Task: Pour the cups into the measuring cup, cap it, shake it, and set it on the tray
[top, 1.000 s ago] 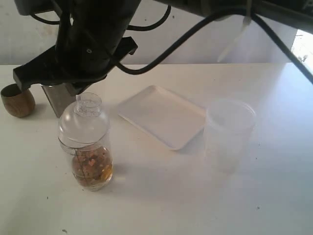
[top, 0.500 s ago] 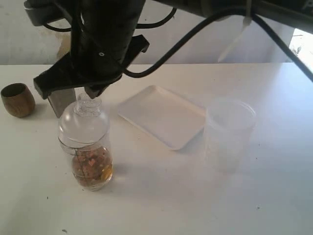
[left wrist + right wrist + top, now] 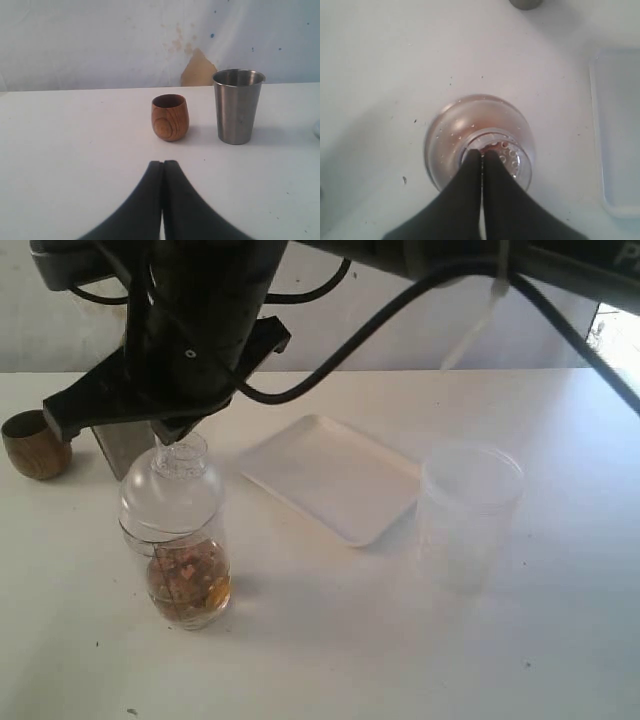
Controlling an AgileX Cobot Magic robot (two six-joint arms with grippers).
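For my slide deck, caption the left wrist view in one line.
Shut left gripper faces the upright wooden cup and steel tumbler, standing apart on a white table.

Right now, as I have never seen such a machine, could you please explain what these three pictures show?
This is a robot with two arms, each ending in jaws. One picture looks at the whole table from outside; the other two come from cameras on the wrists. On the table are a capped measuring cup with brownish mix, a white tray, a frosted tub, a wooden cup and a steel tumbler. The left jaws are shut, facing the two cups. The right jaws are shut too, above the measuring cup's lid. Neither holds anything.
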